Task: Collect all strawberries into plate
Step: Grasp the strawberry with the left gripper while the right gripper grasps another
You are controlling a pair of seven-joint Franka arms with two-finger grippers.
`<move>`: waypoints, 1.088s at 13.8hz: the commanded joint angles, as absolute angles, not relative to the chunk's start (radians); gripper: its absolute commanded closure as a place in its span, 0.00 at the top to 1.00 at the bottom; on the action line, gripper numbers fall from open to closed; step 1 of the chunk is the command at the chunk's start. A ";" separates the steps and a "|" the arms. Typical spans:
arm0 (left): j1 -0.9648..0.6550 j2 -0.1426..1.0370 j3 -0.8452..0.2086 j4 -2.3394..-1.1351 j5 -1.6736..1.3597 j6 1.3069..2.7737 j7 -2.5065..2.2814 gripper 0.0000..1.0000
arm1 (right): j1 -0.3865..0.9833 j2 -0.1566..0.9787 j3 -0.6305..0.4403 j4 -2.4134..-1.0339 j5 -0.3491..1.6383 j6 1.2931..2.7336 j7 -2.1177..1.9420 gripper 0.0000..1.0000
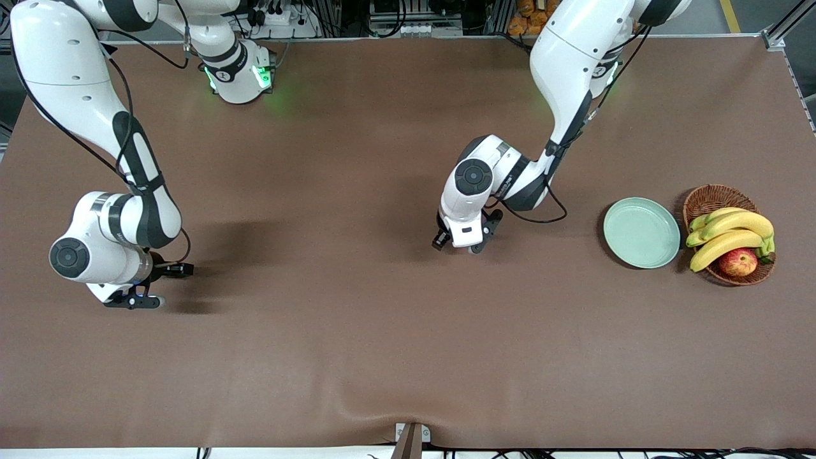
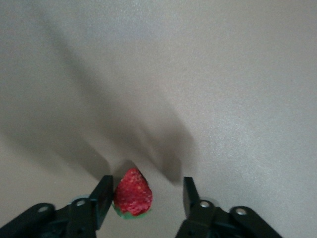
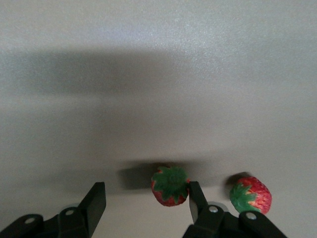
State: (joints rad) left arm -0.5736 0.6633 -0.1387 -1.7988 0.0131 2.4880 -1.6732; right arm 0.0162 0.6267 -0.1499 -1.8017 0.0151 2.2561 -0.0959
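Strawberries are hidden under the arms in the front view and show only in the two wrist views. In the left wrist view one strawberry (image 2: 132,193) lies on the table between the fingers of the left gripper (image 2: 146,198), low in that frame; its red tip points away from the camera and its green top sits toward the gripper body. One finger (image 2: 102,198) touches the berry's side, while the other stands apart from it, so the jaws are spread and not clamped. In the front view the left gripper (image 1: 460,242) is down at the brown table (image 1: 357,331) in the middle of the frame.

In the right wrist view two more berries lie low in the frame. One strawberry (image 3: 170,186) rests between the fingers of the right gripper (image 3: 147,201), its leafy top facing the camera and its side against one finger (image 3: 197,198); the other finger stands well clear, so these jaws are also apart. The second strawberry (image 3: 251,196) lies outside the fingers, just beside that same finger. In the front view the right gripper (image 1: 135,299) sits low at the left of the frame.

The mint-green plate (image 1: 642,233) lies at the right of the front view, holding nothing, just beside a wicker basket (image 1: 711,199) with bananas (image 1: 733,231) and an apple (image 1: 738,262).
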 commanded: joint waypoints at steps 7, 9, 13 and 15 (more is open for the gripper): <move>-0.577 0.670 -0.138 -1.787 0.043 2.482 -1.709 0.00 | -0.017 0.603 -0.135 -1.844 -0.008 2.264 -0.160 0.10; -0.569 0.657 -0.138 -1.786 0.043 2.476 -1.710 0.00 | -0.015 0.598 -0.133 -1.838 -0.008 2.258 -0.156 0.02; -0.537 0.549 -0.103 -1.779 0.044 2.383 -1.698 0.00 | -0.014 0.595 -0.129 -1.703 0.008 2.063 -0.146 0.00; -0.471 0.503 -0.092 -1.779 0.048 2.352 -1.694 0.00 | 0.004 0.597 -0.126 -1.616 0.035 1.955 -0.134 0.00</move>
State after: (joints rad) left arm -0.5288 0.5735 -0.0939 -1.7580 0.0178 2.3971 -1.6778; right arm -0.0049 0.6110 -0.1349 -1.6878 0.0157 2.0469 -0.1481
